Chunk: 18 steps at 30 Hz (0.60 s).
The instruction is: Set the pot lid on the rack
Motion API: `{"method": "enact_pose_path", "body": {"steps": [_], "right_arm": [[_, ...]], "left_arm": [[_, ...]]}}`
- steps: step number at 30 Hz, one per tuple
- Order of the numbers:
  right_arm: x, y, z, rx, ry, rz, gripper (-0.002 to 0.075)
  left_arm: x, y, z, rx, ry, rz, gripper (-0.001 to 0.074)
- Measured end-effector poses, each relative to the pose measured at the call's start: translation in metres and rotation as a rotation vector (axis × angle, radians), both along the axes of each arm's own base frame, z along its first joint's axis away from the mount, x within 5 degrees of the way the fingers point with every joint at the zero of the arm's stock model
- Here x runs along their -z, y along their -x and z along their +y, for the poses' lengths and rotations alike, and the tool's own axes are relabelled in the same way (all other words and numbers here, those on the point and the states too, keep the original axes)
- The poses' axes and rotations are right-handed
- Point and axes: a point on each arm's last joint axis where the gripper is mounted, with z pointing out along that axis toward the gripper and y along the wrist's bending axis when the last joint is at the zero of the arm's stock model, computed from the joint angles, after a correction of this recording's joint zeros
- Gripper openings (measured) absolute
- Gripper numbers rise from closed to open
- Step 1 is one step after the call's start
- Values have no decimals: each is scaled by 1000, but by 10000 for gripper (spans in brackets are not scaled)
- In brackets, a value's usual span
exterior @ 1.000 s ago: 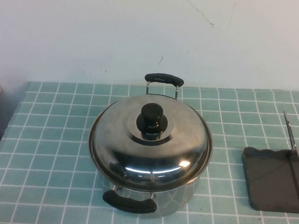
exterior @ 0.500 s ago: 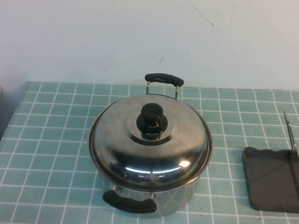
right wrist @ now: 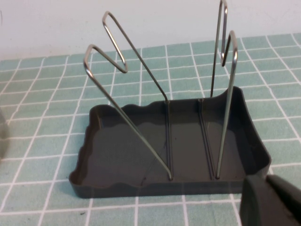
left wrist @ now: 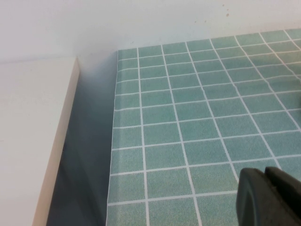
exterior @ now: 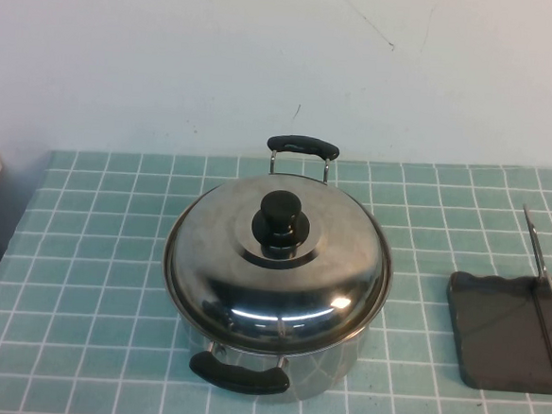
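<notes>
Nothing has moved: the lid (exterior: 278,264) is still sat on the pot (exterior: 275,354), left of the rack (exterior: 509,332). The left claw (left wrist: 268,197) and right claw (right wrist: 270,200) are kept away from the pot; their state cannot be told.

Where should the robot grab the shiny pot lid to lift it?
Best by the black knob atop the pot lid, coming straight down: the dome is smooth and wide, the knob sticks up. The left gripper and right gripper show only in their wrist views, away from the lid.
</notes>
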Motion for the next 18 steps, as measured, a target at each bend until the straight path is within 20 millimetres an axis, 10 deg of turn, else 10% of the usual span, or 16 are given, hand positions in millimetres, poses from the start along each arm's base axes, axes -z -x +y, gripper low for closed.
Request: {"method": "enact_pose_path", "body": {"steps": [18], "right_arm": [[0, 0, 0, 0, 0, 0, -3]], "left_arm": [[0, 0, 0, -1, 11, 0, -3]]}}
